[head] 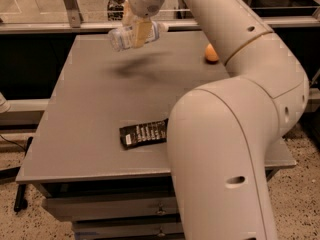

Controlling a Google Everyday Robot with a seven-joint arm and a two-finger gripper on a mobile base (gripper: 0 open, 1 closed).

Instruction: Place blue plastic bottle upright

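White arm (225,149), tan jaws at top

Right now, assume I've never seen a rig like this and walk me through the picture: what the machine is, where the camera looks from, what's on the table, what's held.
The big white shape is a robot arm, seen by one camera that looks down past it onto a grey table. The arm ends in a gripper above the table's far side. Its two jaws are shut on the blue plastic bottle, a clear bottle held nearly sideways in the air, with its shadow on the tabletop below. On the table lie a dark packet near the front and an orange fruit at the back right. The bottle has not yet been stood upright.
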